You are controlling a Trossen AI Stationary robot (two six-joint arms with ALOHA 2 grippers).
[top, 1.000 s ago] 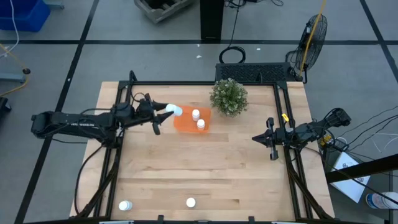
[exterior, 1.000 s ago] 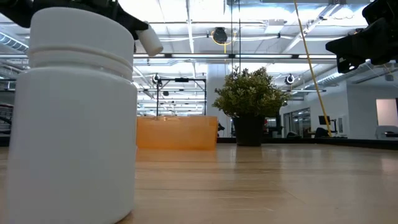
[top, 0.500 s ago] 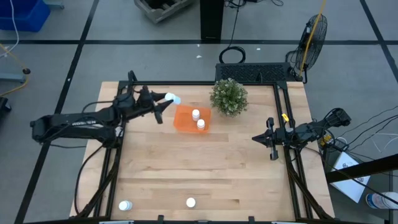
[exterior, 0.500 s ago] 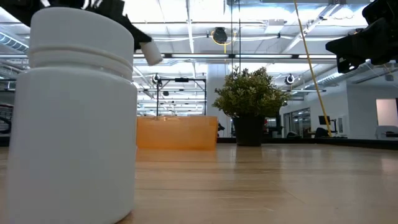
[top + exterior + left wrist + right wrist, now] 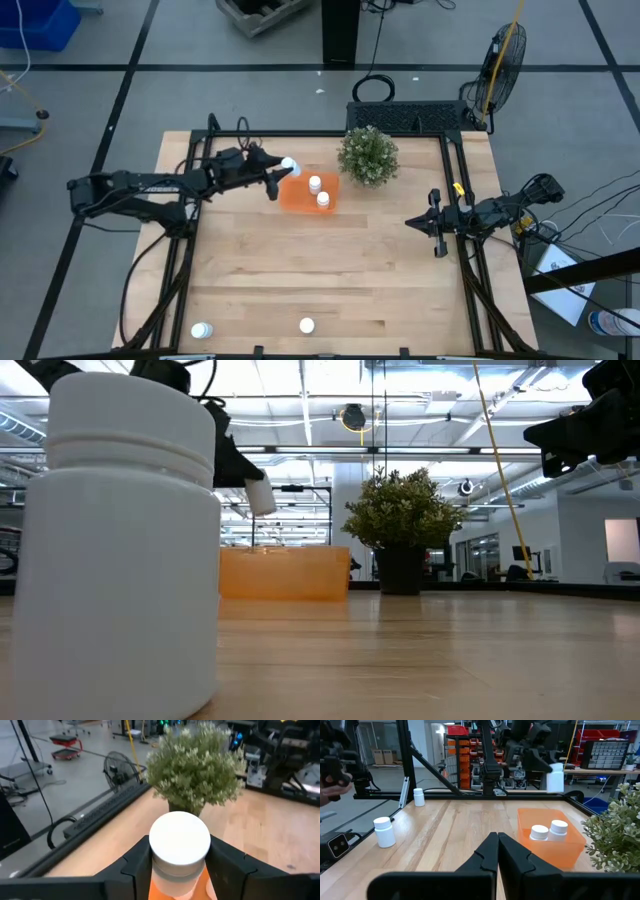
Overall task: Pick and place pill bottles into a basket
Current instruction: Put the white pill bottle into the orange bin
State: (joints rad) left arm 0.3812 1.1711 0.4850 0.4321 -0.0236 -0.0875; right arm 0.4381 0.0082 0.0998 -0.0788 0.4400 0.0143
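Note:
My left gripper (image 5: 283, 169) is shut on a white pill bottle (image 5: 289, 165), lifted over the far left corner of the orange basket (image 5: 300, 200). The held bottle also shows in the low view (image 5: 260, 496) and the right wrist view (image 5: 555, 777). Two bottles (image 5: 315, 184) (image 5: 323, 199) stand upright in the basket. Two more stand upright on the table near its near edge (image 5: 202, 330) (image 5: 307, 325); one of them fills the low view's left (image 5: 120, 550). My right gripper (image 5: 438, 228) waits at the table's right side, its fingers shut (image 5: 497, 842) and empty. My left gripper pinches the bottle's body just below the cap (image 5: 176, 870) between its two fingers (image 5: 134, 866), one on each side. The fingers come slanting from the table's left. The bottle is lifted clear, roughly upright with its cap (image 5: 180, 839) up, and the basket's orange shows beneath it.
A bushy green plant (image 5: 368, 155) in a dark pot stands just right of the basket at the far edge. A black frame rail (image 5: 330, 134) runs along the table's far side and down both sides. Bare wood lies between the basket and the two near bottles.
My left gripper, still shut on the bottle, has swung first toward the far edge and then toward the table's right, ending at the basket's far left corner. The bottle has stayed clear of the table and sits lower in the low view.

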